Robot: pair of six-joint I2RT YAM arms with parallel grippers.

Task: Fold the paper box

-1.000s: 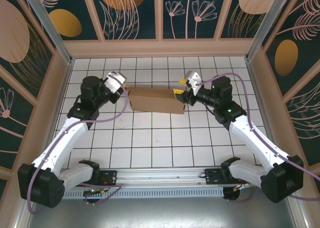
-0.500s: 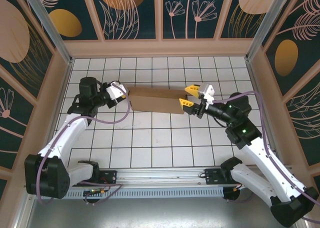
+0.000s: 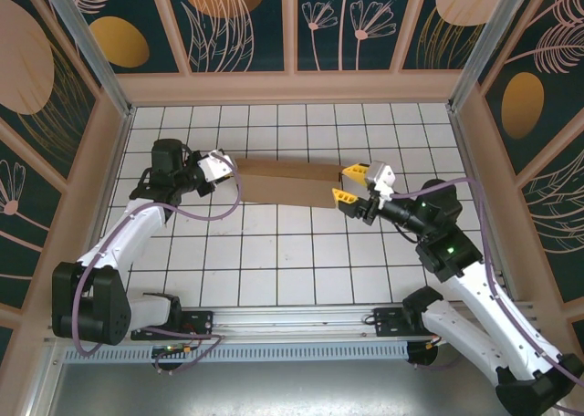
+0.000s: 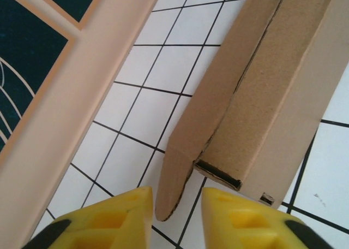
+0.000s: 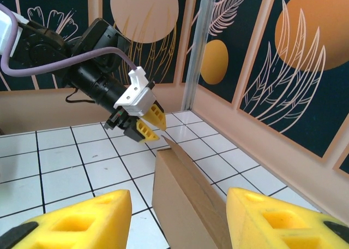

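The paper box (image 3: 287, 183) lies on the white tiled floor as a long, brown, partly folded cardboard piece, running left to right between both arms. My left gripper (image 3: 234, 171) is at its left end. In the left wrist view the box (image 4: 262, 96) ends in a rounded flap (image 4: 174, 178) whose tip reaches between the left gripper (image 4: 175, 219); its yellow fingers stand a little apart and clear of the flap. My right gripper (image 3: 347, 183) is open at the right end. In the right wrist view, the box (image 5: 185, 189) stands between its wide-apart fingers, untouched, with the left gripper (image 5: 146, 123) at the far end.
Patterned walls enclose the tiled floor: the back wall (image 3: 292, 88) is a few tiles behind the box, and the left wall's beige base (image 4: 65, 96) runs several tiles from the left gripper. A metal rail (image 3: 292, 348) with both arm bases lines the near edge.
The right arm has drawn back and risen a little, leaving its gripper open at the box's right end. The left gripper has come down to the left end and its fingers have narrowed.
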